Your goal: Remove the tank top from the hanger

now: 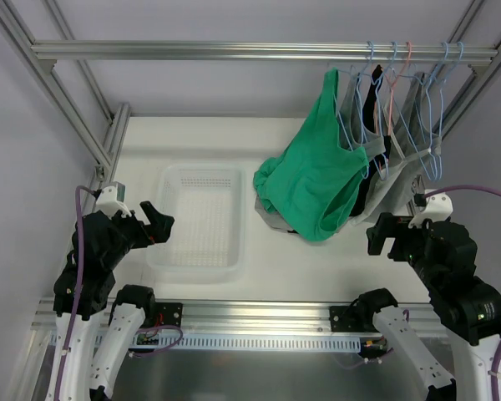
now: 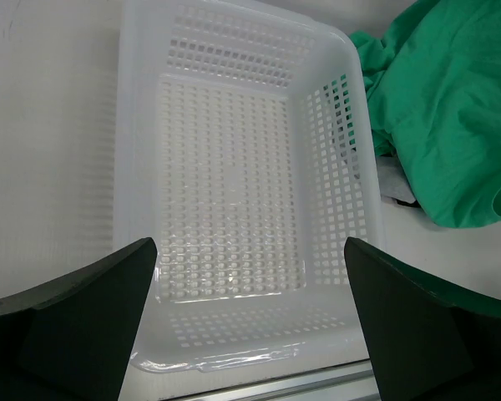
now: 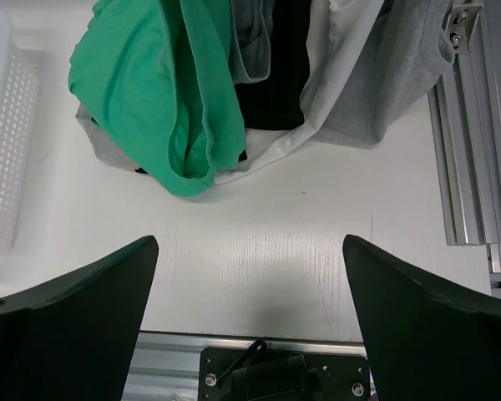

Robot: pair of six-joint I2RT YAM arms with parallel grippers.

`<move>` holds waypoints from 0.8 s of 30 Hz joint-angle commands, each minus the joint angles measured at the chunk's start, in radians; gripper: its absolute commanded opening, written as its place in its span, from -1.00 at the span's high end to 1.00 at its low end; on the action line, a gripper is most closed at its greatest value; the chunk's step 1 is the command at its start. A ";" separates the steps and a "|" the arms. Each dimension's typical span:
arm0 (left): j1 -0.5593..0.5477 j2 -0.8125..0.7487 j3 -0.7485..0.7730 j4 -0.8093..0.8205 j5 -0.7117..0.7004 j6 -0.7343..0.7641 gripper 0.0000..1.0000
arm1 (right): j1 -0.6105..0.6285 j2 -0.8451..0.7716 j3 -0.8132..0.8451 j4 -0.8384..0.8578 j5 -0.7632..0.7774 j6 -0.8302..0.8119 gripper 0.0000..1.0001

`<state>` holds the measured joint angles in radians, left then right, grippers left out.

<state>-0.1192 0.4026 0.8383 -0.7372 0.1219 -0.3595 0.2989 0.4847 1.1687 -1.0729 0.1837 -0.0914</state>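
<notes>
A green tank top (image 1: 317,180) hangs from a light blue hanger (image 1: 348,125) on the top rail at the right; its lower part bunches on the table. It also shows in the right wrist view (image 3: 163,83) and at the right of the left wrist view (image 2: 442,109). My left gripper (image 1: 160,224) is open and empty, well above the table, by the left side of a white basket (image 2: 234,192). My right gripper (image 1: 384,237) is open and empty, over bare table in front of the hanging clothes, apart from the tank top.
Several more hangers (image 1: 426,92) carry grey, black and white garments (image 3: 351,75) behind the green one. The white perforated basket (image 1: 196,217) stands at the left of the table. An aluminium frame rail (image 1: 234,50) crosses overhead; a rail (image 3: 463,150) runs along the right.
</notes>
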 commanded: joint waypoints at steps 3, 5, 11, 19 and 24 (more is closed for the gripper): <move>-0.011 0.001 -0.002 0.033 -0.001 -0.010 -0.97 | 0.005 -0.003 0.043 0.017 0.025 -0.010 -0.99; -0.011 -0.001 -0.004 0.035 0.001 -0.010 -0.97 | 0.006 -0.008 0.045 0.024 0.017 -0.010 -0.99; -0.011 -0.002 -0.002 0.033 0.002 -0.010 -0.98 | 0.005 0.002 0.074 0.060 -0.056 -0.010 -0.99; -0.011 -0.002 -0.004 0.033 0.005 -0.010 -0.97 | 0.005 0.195 0.301 0.117 -0.161 -0.025 -0.99; -0.013 0.008 -0.005 0.036 0.013 -0.010 -0.97 | 0.006 0.432 0.529 0.114 -0.116 -0.105 -0.70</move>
<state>-0.1192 0.4026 0.8383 -0.7372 0.1226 -0.3595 0.2989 0.8055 1.6089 -1.0042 0.0593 -0.1375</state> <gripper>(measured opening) 0.986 0.890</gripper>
